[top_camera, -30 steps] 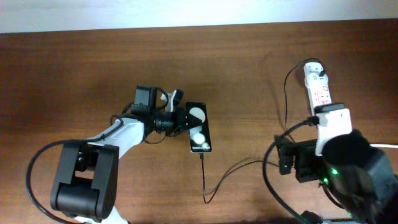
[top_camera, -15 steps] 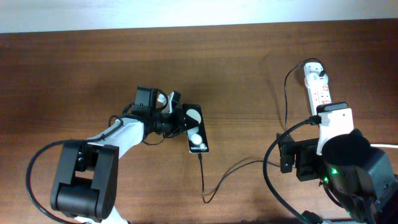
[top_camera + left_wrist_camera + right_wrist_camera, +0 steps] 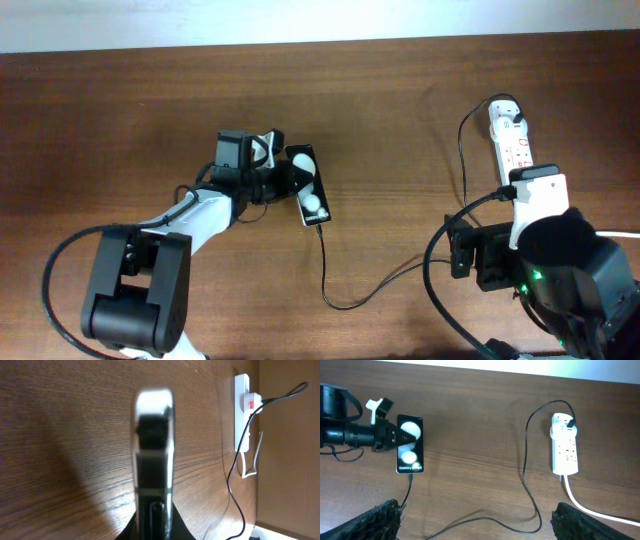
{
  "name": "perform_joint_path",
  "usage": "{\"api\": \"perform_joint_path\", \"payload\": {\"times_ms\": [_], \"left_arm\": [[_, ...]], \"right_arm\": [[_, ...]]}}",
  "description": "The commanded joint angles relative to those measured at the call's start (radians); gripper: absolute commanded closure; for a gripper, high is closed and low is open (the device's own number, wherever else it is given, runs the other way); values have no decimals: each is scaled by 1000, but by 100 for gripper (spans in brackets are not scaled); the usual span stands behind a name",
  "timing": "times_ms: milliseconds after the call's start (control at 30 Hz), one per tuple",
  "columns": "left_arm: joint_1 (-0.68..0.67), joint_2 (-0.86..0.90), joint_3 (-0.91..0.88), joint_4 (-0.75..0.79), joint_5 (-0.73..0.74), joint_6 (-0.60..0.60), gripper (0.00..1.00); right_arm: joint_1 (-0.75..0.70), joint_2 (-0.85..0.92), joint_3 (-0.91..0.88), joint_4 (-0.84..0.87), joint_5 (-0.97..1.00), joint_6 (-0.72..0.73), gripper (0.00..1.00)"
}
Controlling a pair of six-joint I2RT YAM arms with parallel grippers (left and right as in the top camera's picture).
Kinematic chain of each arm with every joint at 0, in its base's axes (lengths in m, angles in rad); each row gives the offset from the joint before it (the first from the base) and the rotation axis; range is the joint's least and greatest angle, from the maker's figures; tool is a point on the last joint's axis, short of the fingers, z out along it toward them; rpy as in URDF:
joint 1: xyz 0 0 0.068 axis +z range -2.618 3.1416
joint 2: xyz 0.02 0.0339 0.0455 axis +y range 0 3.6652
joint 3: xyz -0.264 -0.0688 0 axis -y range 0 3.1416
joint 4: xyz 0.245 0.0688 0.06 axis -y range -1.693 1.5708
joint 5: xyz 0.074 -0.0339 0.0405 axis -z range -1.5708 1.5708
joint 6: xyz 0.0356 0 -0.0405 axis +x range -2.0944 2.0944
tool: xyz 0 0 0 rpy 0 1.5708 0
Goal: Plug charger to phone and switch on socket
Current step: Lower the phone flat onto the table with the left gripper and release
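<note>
The phone (image 3: 309, 194) is black with two white circles and is held tilted in my left gripper (image 3: 288, 180), which is shut on its left edge. In the left wrist view the phone (image 3: 154, 435) shows edge-on between the jaws (image 3: 154, 522). The charger cable (image 3: 325, 275) runs from the phone's bottom end across the table to the white plug adapter (image 3: 506, 115) in the socket (image 3: 515, 150). The right wrist view shows the phone (image 3: 410, 444), the cable (image 3: 525, 470) and the socket (image 3: 565, 452). My right gripper (image 3: 475, 517) is open and empty, well short of the socket.
The socket's thick white cord (image 3: 590, 507) runs off to the right, near my right gripper's right finger. A slack loop of cable (image 3: 380, 290) lies on the wooden table (image 3: 120, 110) between the arms. The table's far edge (image 3: 320, 42) is at the top.
My left gripper has moved the phone up and to the left and tilted it. The cable followed, and its loop has shifted. The right arm has not moved.
</note>
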Motion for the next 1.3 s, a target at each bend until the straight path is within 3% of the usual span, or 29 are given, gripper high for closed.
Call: {"api": "perform_joint_path", "payload": {"times_ms": [0, 200, 367, 567, 733, 867, 1100, 1267], "left_arm": [[-46, -10, 100, 10, 5, 17, 100], [-90, 59, 279, -31, -13, 17, 100], [-117, 274, 533, -307, 141, 155, 100], [-118, 377, 534, -351, 166, 159, 100], [-133, 377, 530, -399, 7, 158, 96], [-143, 377, 528, -400, 2, 158, 91], [-143, 377, 528, -412, -23, 158, 69], [-143, 377, 528, -419, -23, 158, 29]], "right_arm": [[-2, 0, 13, 0, 19, 2, 1], [-2, 0, 13, 0, 19, 2, 1], [-2, 0, 13, 0, 19, 2, 1], [-2, 0, 13, 0, 19, 2, 1], [-2, 0, 13, 0, 19, 2, 1], [-2, 0, 13, 0, 19, 2, 1], [-2, 0, 13, 0, 19, 2, 1], [-2, 0, 13, 0, 19, 2, 1]]}}
